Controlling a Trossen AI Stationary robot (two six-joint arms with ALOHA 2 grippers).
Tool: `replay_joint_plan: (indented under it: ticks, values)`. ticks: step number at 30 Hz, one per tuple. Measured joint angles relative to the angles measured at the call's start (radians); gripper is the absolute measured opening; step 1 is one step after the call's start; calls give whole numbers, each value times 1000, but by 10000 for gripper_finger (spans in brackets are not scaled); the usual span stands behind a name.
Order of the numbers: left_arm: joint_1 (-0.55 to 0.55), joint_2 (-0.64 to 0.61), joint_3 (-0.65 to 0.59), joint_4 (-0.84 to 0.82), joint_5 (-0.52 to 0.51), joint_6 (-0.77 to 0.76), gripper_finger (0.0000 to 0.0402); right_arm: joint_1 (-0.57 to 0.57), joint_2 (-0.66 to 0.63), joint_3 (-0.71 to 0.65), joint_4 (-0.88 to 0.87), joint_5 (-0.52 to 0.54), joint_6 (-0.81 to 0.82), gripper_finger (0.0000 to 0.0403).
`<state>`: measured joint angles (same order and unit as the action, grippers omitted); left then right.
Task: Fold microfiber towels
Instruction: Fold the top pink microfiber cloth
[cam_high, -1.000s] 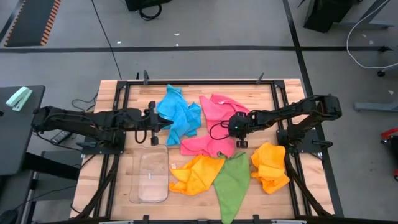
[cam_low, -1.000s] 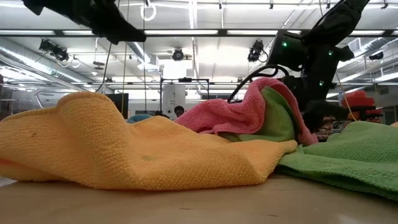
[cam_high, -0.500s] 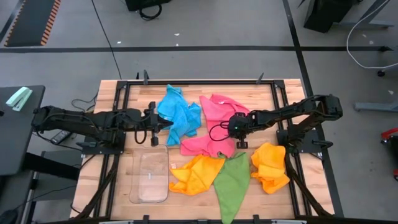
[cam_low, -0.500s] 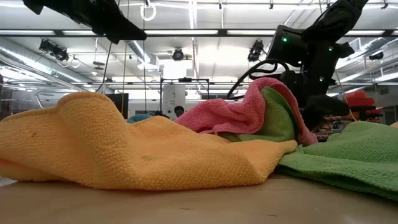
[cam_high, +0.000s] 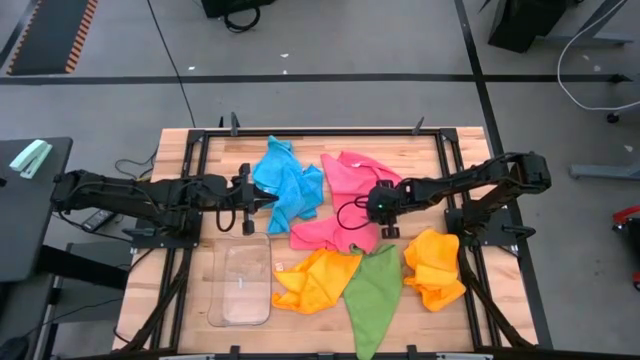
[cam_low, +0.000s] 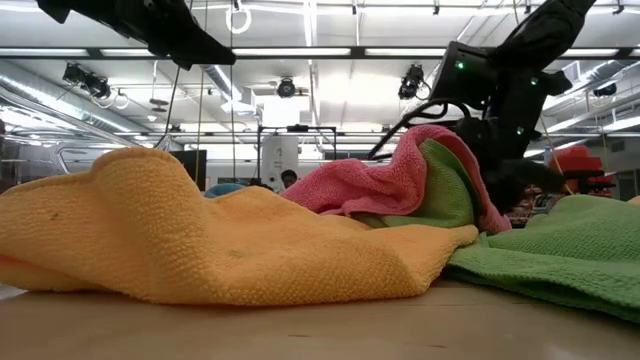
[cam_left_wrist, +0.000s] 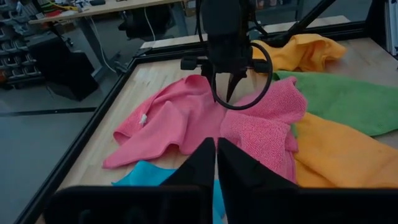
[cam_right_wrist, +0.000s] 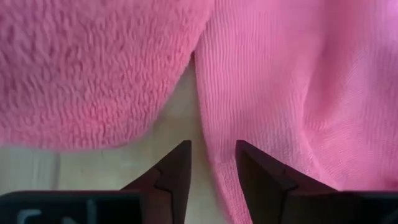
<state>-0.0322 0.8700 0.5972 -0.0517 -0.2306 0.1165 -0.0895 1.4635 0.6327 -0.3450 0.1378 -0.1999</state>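
Observation:
Two pink towels lie at the table's middle, one farther (cam_high: 350, 172) and one nearer (cam_high: 322, 235). My right gripper (cam_high: 380, 207) points down where they meet, open a little, its fingers on either side of one pink towel's edge (cam_right_wrist: 202, 112). My left gripper (cam_high: 252, 197) is shut above the left edge of the crumpled blue towel (cam_high: 288, 185). Two orange towels (cam_high: 315, 280) (cam_high: 435, 268) and a green towel (cam_high: 375, 290) lie near the front edge. In the low view the pink towel (cam_low: 400, 175) drapes over a green one. My right gripper (cam_right_wrist: 211, 168) comes from above, and the pink towel's edge runs up between its fingertips. I cannot tell whether the fingers touch the cloth. My left gripper (cam_left_wrist: 216, 158) is level above the blue towel (cam_left_wrist: 140, 177). It does not touch it.
A clear plastic tray (cam_high: 242, 283) lies on the wood at the front left, beside the orange towel. A black frame (cam_high: 320, 131) runs round the table's edges. Bare wood shows at the far right corner and along the left side.
My right gripper has shifted only slightly over the pink towels. The towels lie as they did.

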Motion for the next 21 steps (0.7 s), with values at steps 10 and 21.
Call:
replay_joint_plan:
  ticks: [10, 21]
  values:
    - [-34, -19, 0, -6, -1, 28, 7, -11, -4, -47, 22, -8, 14, 55]
    - [-59, -111, 1, -50, -9, 43, 9, -7, -1, -28, -11, -12, 25, 4]
